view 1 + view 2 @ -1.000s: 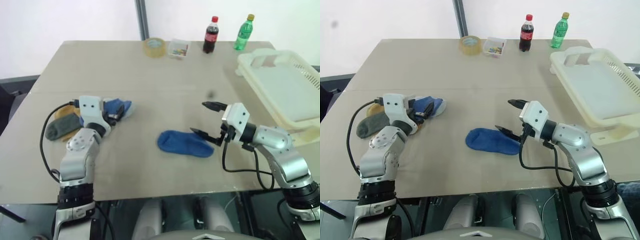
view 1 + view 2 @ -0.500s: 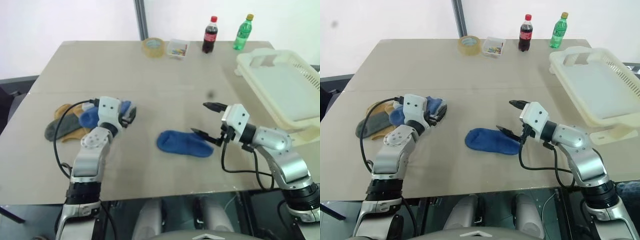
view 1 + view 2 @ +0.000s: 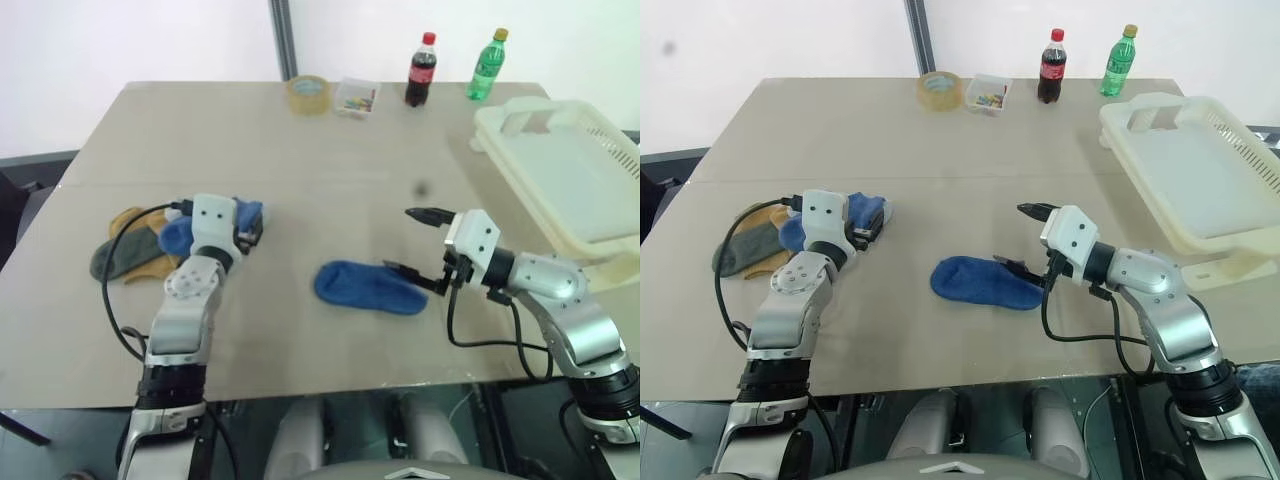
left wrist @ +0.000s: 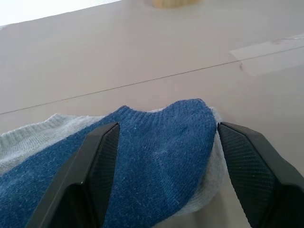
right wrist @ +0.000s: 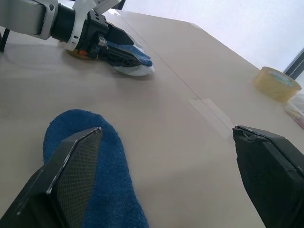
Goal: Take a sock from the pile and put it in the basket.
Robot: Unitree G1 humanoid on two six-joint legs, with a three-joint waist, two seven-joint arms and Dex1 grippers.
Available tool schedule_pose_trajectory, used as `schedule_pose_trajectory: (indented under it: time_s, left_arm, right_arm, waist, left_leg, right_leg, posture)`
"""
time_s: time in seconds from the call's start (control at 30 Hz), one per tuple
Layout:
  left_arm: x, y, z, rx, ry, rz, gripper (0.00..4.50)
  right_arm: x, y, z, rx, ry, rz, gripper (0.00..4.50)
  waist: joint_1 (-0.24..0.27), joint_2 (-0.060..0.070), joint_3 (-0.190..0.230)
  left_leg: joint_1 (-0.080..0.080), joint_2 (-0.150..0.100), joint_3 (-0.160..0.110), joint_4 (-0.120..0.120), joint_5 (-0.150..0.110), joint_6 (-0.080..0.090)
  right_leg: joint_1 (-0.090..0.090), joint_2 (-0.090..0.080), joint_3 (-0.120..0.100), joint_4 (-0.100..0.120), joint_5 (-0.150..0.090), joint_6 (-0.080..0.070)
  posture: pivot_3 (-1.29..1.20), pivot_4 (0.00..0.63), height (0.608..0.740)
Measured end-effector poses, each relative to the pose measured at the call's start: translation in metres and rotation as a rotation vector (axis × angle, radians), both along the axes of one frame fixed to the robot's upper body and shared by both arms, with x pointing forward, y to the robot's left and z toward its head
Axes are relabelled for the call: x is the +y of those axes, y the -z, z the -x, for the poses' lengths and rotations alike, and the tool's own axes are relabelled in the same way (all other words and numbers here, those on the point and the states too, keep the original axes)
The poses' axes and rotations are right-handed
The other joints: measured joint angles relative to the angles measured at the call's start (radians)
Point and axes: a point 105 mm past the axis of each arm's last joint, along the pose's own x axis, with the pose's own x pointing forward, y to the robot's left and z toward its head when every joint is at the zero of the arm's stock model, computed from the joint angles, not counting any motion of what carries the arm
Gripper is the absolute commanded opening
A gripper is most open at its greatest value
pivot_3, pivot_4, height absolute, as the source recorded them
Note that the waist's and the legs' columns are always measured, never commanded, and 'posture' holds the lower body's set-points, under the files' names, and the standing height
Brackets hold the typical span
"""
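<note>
Left gripper point(image 4: 164, 137) at the pile point(image 3: 150, 240), jaws released either side of blue sock point(image 4: 142, 156). Right gripper point(image 3: 418, 245) jaws released beside lone blue sock point(image 3: 368, 287) on counter point(image 3: 330, 150). Basket point(image 3: 520, 125) far right.

The pile point(image 3: 150, 240) of socks lies on the table point(image 3: 300, 150) toward its left side, and the left gripper point(image 4: 164, 156) sits at the pile's right end with one finger on either side of the top sock point(image 4: 142, 156). A single sock point(image 3: 368, 288) lies flat near the middle of the table, closer to the front edge, well apart from the pile. The right gripper point(image 3: 417, 245) hangs just beside that sock's right end. The basket point(image 3: 575, 170) stands at the table's right edge. Along the far edge stand a tape roll point(image 3: 308, 93), a small box point(image 3: 356, 98) and two bottles point(image 3: 422, 70), left to right.
</note>
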Motion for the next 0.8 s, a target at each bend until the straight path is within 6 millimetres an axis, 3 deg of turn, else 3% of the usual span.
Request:
schedule_pose_trajectory:
  time_s: [0.33,0.77,0.8]
  left_arm:
    - [0.013,0.006,0.007,0.005,-0.080,-0.016,3.50]
    - [0.012,0.000,0.012,-0.062,-0.119,0.028,3.50]
    - [0.011,0.000,0.011,-0.064,-0.117,0.029,2.95]
  right_arm:
    - [0.000,0.000,0.001,0.008,-0.010,-0.001,4.50]
    - [-0.002,0.000,0.004,0.023,-0.021,0.017,4.50]
    - [-0.002,0.000,0.004,0.027,-0.020,0.019,4.50]
  waist:
    - [0.000,0.000,0.000]
    - [0.002,0.000,0.000]
    - [0.002,0.000,0.000]
  left_leg:
    - [0.000,0.000,0.000,0.000,0.000,0.000]
    - [0.000,0.000,0.000,0.000,0.000,0.000]
    - [0.000,0.000,0.000,0.000,0.000,0.000]
  right_leg:
    - [0.000,0.000,0.000,0.000,0.000,0.000]
    - [0.000,-0.001,0.000,0.000,0.000,0.000]
    - [0.000,0.000,0.000,0.000,0.000,0.000]
  posture:
    - [0.00,0.150,0.740]
    - [0.00,0.150,0.740]
    - [0.00,0.150,0.740]
